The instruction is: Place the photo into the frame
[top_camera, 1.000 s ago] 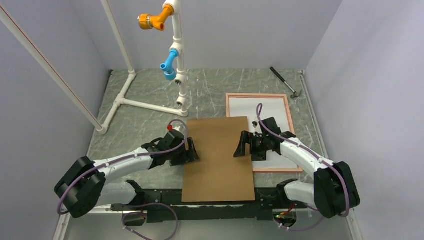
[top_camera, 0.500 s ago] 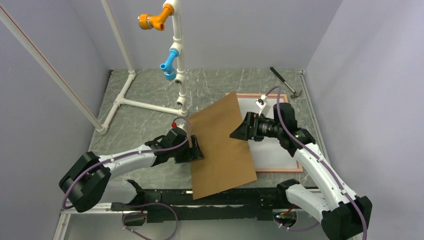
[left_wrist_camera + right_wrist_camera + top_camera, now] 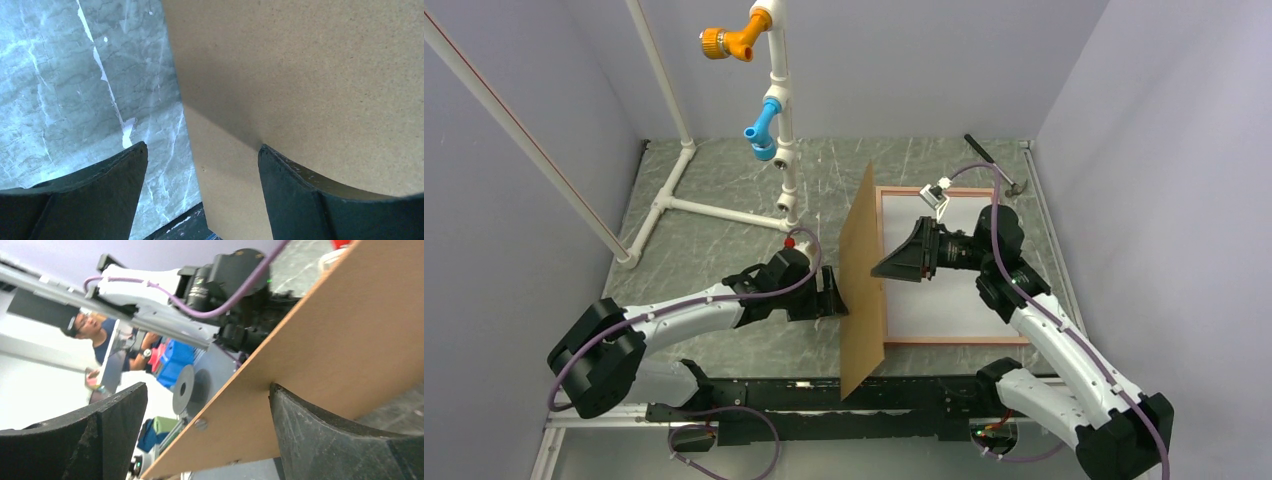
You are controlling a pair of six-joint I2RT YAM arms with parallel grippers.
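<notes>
Both pincers are spread wide and pinch nothing. The left pincer [image 3: 829,300] and the right pincer [image 3: 894,262] face each other across a brown board [image 3: 862,270], each with one finger against a face of it. So the board seems to be propped between them rather than gripped, probably so it can be tipped over onto the frame [image 3: 954,341] as its backing.

The board stands almost on edge just beside the frame's left side. Its long axis runs from the near edge of the worktop [image 3: 714,250] toward the far wall, and its top leans slightly toward the frame.

The frame lies flat right of the board, its long sides parallel to the board. Inside its rim is a white sheet [image 3: 944,305], which I take to be the photo lying picture-side down; no sunset shows. Its long axis matches the frame's.
</notes>
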